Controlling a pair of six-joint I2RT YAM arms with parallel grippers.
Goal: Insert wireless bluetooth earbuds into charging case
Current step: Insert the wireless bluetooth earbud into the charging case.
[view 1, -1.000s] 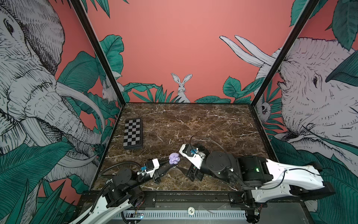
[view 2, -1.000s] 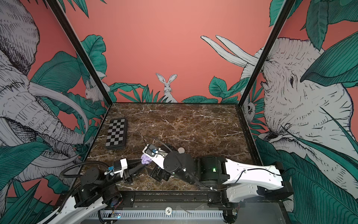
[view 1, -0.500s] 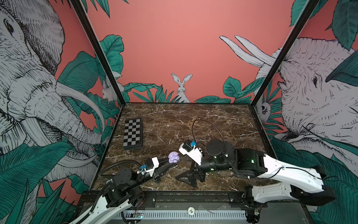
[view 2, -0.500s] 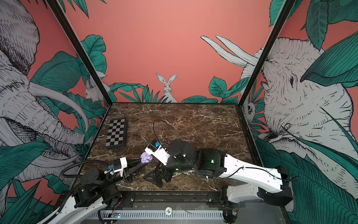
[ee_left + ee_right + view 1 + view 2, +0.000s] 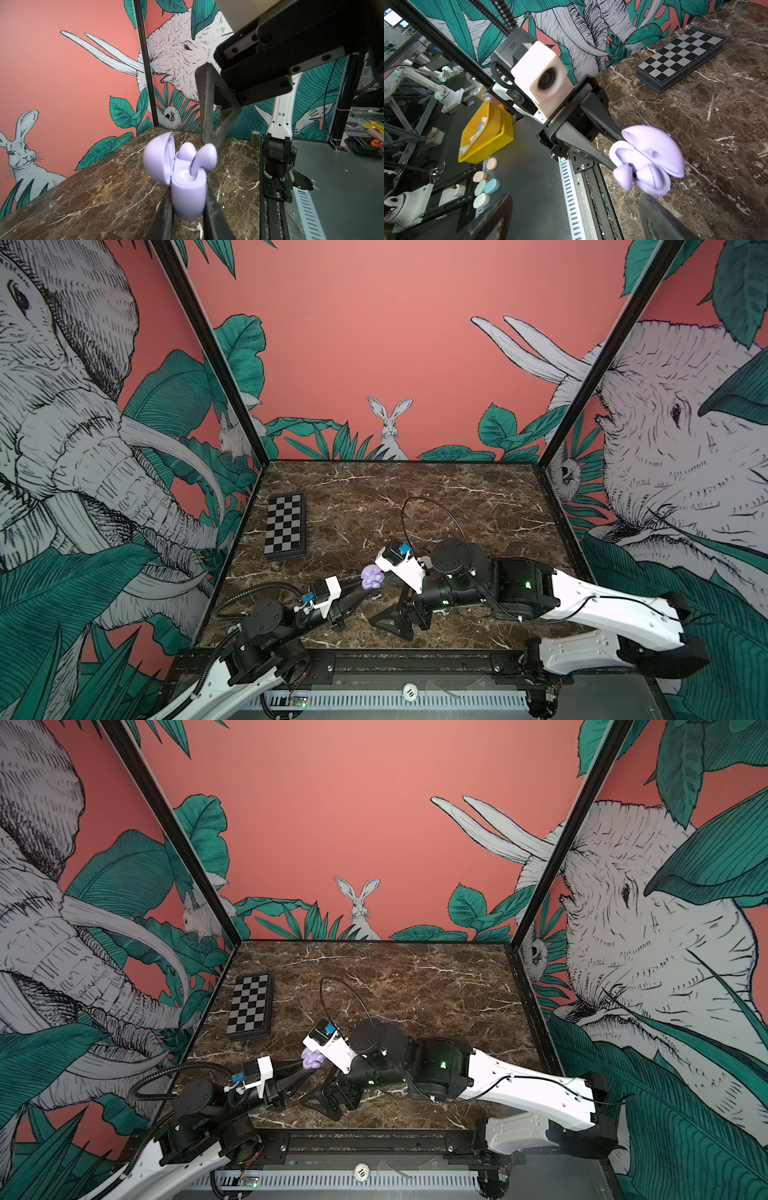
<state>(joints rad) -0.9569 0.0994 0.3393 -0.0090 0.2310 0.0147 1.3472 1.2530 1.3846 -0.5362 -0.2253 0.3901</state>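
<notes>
The left fingers are clenched on the body of the lilac case, holding it up over the near half of the desk, lid swung open. The right fingers are spread wide and empty, one of them hanging just above the case. Two lilac earbuds sit in the case: one looks lower in its well; the other rides high, its stem only partly down and its head leaning outward. Whether either is fully home cannot be told, since the case is blurred.

The likeliest trouble is the high earbud. A push that lands off-centre, or along a line other than the stem's, would probably tip it out of the well rather than seat it; from there it would drop to the desk and might roll. A heavy press could also twist the smooth, rounded case in the left grip, which holds only its lower sides; then both earbuds might spill. The open lid stands close to the right fingers; a knock there could snap it shut on the raised earbud or jolt the case. A white earbud lies on the desk beneath the case; lowering the case blindly could pin or flick it.
</notes>
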